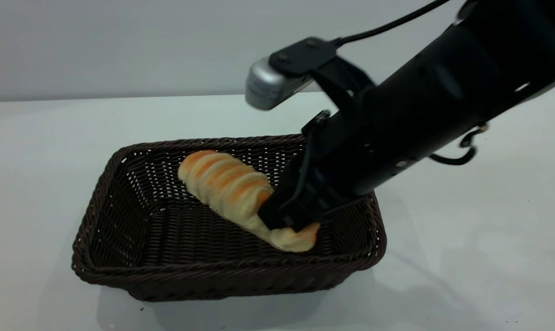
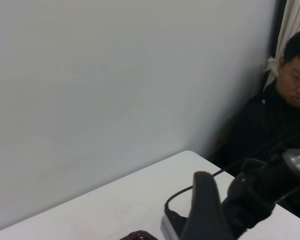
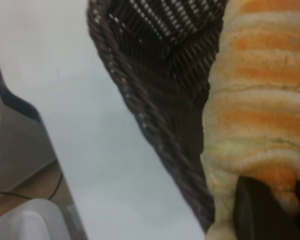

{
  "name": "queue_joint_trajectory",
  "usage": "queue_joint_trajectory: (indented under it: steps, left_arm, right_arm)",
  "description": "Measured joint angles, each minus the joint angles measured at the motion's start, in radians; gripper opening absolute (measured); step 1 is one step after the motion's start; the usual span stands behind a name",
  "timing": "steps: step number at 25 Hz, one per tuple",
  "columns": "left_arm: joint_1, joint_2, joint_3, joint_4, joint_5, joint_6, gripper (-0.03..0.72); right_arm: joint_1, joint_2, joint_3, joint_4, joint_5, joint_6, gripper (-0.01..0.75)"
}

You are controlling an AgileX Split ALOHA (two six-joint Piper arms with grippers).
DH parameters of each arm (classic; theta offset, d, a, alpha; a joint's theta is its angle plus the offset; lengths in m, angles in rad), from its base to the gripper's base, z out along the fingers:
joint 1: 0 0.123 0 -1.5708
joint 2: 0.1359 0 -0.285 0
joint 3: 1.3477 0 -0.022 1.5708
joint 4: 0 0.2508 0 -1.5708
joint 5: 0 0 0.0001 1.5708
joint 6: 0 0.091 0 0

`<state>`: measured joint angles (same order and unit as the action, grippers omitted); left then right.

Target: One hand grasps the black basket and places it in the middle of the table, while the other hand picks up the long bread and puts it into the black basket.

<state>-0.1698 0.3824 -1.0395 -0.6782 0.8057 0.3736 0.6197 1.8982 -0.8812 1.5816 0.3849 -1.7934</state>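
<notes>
While the right gripper (image 1: 289, 216) pinches the long bread (image 1: 227, 188) over the black basket (image 1: 135, 271), we cannot tell the left claw's state.

1 black basket (image 1: 121, 257), 1 long bread (image 1: 222, 186), 1 claw (image 1: 284, 220).

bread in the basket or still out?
Still out: the long bread is held over the black basket, right end effector shut on its near end.
</notes>
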Motion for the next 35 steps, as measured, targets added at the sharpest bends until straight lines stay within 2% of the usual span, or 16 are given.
queue_joint_trajectory:
  steps: [13,15,22,24,26,28,31,35]
  left_arm:
    - [0.0,0.0,0.0,-0.002,0.0,0.0,0.585]
    - [0.0,0.0,0.0,-0.003,0.0,0.0,0.585]
    - [0.0,0.0,0.0,-0.003,0.0,0.0,0.585]
    - [0.0,0.0,0.0,-0.003,0.0,0.0,0.585]
    - [0.0,0.0,0.0,-0.003,0.0,0.005,0.585]
    - [0.0,0.0,0.0,-0.002,0.0,0.021,0.585]
    - [0.0,0.0,0.0,0.0,0.002,0.046,0.585]
    - [0.0,0.0,0.0,0.072,0.046,0.066,0.585]
  right_arm:
    - [0.0,0.127,-0.158,0.004,0.013,-0.012,0.063]
    - [0.0,0.134,-0.171,0.002,0.0,-0.036,0.115]
    - [0.0,0.134,-0.228,0.003,-0.048,-0.052,0.531]
    - [0.0,0.129,-0.233,-0.001,-0.051,-0.043,0.579]
    - [0.0,0.102,-0.233,-0.047,-0.058,-0.016,0.585]
    - [0.0,0.037,-0.233,-0.127,-0.076,0.052,0.562]
    - [0.0,-0.131,-0.233,-0.317,-0.083,0.249,0.53]
    - [0.0,-0.356,-0.236,-0.706,0.054,0.702,0.521]
